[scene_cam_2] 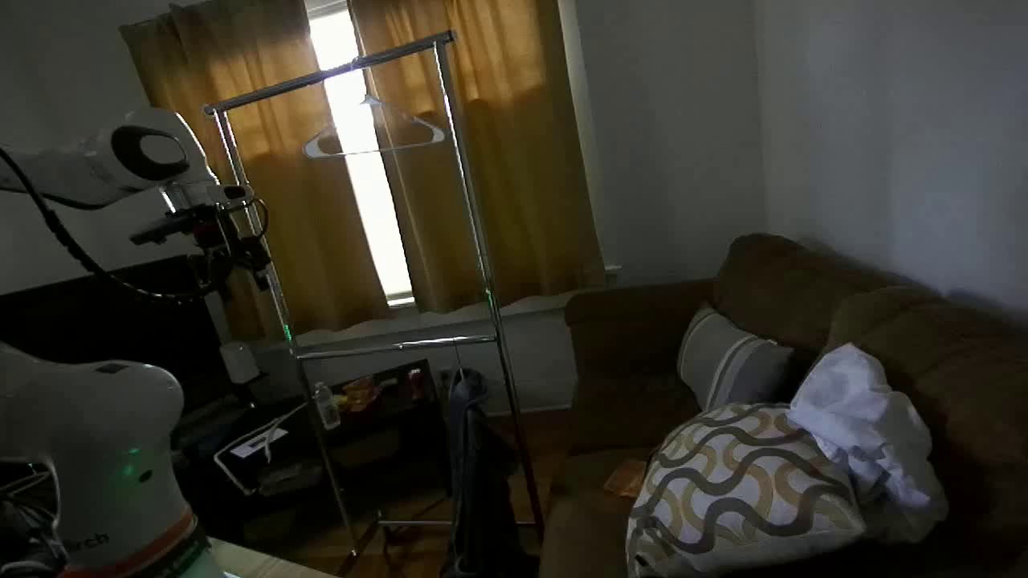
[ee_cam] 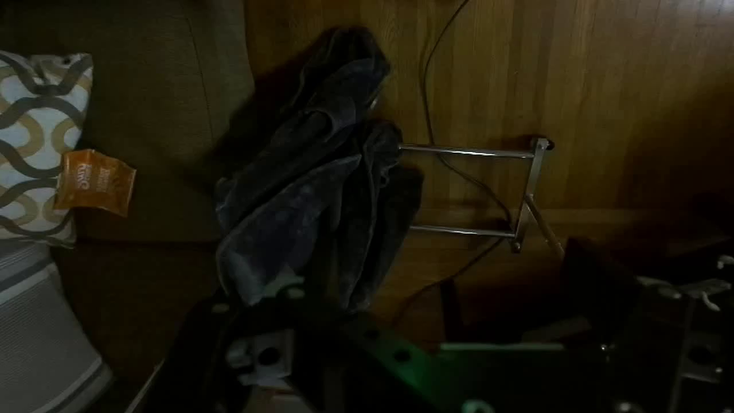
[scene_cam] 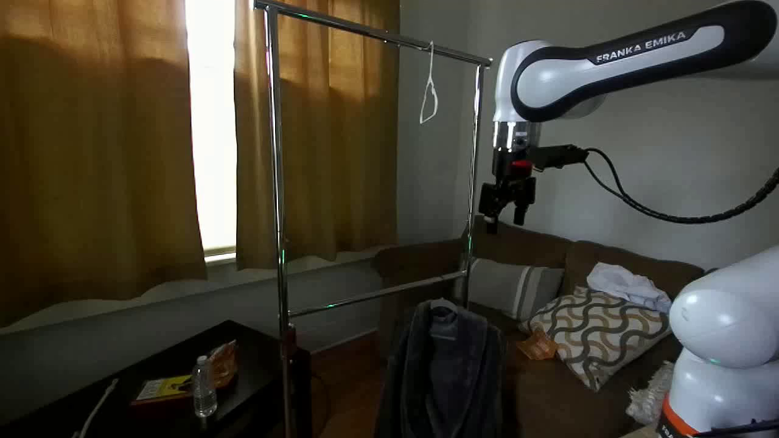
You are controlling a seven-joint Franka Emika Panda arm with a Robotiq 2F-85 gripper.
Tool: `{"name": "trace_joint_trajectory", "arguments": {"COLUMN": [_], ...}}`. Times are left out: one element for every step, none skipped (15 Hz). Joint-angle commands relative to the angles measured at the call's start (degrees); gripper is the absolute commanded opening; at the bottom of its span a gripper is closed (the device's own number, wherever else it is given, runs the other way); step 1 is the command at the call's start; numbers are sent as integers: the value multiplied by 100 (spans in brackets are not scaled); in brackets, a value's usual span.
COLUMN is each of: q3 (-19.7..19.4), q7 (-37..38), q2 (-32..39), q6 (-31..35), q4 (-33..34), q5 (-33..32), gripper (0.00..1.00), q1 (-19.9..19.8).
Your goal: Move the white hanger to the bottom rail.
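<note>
While one white hanger (scene_cam: 430, 83) hangs from the top bar (scene_cam: 365, 30) of the rack (scene_cam: 277, 182), nearly edge-on in an exterior view, the claw (scene_cam: 506, 220) hovers near the rack with its two fingers parted; one bottle (scene_cam: 204, 389) stands on the table (scene_cam: 261, 350). In an exterior view, the hanger's full triangle shows — along with one whole white hanger-shaped frame (scene_cam_2: 233, 476) lower down and one dark coat (scene_cam_2: 482, 474) below the bottom rail (scene_cam_2: 401, 346). The wrist view shows lettering (ee_cam: 94, 178) most clearly, on one orange packet (ee_cam: 117, 192) beside one patterned pillow (ee_cam: 34, 137) and near one striped pillow (ee_cam: 46, 338).
</note>
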Motion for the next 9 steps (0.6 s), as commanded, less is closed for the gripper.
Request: {"name": "trace_joint_trajectory", "arguments": {"q3": [-30, -30, -30, -30, -30, -30, -30, -12, -4], "q7": [26, 26, 26, 26, 26, 26, 26, 223, 349], "q2": [14, 12, 11, 11, 11, 11, 11, -17, -39], "q6": [-14, -14, -14, -14, -14, -14, -14, -39, -31], "q4": [17, 17, 18, 18, 18, 19, 19, 85, 122], "q5": [-26, -26, -26, -26, -26, -26, -26, -80, -131], "gripper": [100, 100, 100, 100, 100, 100, 100, 100, 100], "q1": [42, 42, 42, 42, 42, 42, 42, -81, -159]}}
